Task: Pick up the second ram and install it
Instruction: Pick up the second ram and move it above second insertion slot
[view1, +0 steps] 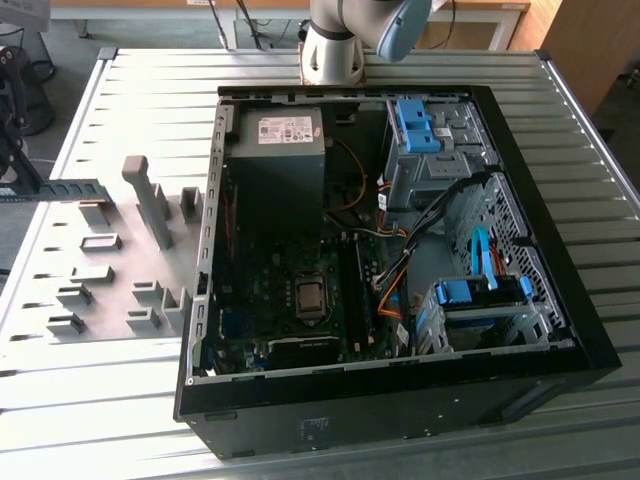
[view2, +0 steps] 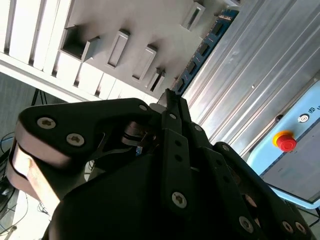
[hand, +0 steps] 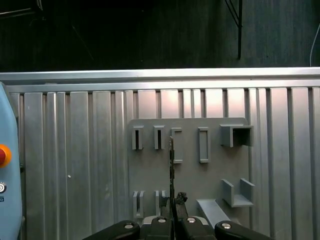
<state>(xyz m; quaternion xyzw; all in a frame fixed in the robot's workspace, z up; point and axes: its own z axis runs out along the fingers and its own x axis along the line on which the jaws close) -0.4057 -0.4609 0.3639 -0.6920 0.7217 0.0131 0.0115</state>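
The ram is a thin, flat blue stick, held near its middle in the gripper, whose fingers are clenched on its two flat faces. It projects straight out from the fingertips over the grey plate at the exterior view's left, well apart from the case. In the first wrist view it appears edge-on as a narrow dark line running out from the gripper across the plate.

Handling, as judged: the ram is light and stiff along its length, but fragile. The chips and the contact edge tolerate no scraping or twisting. The grip should bear on the flat faces near an end, or on the short edges, clear of the contacts. The present hold near the middle leaves a free length on each side, so any knock would lever the stick in the jaws. The smooth faces may slip under a side load.

Hard to make out:
- Whether the ram's edge touches the plate or hangs free cannot be told.
- The gripped part is hidden by the fingers.
- In the exterior view the ram is cut off at the frame edge.
- The memory slots inside the case are dark, and which are filled cannot be told.
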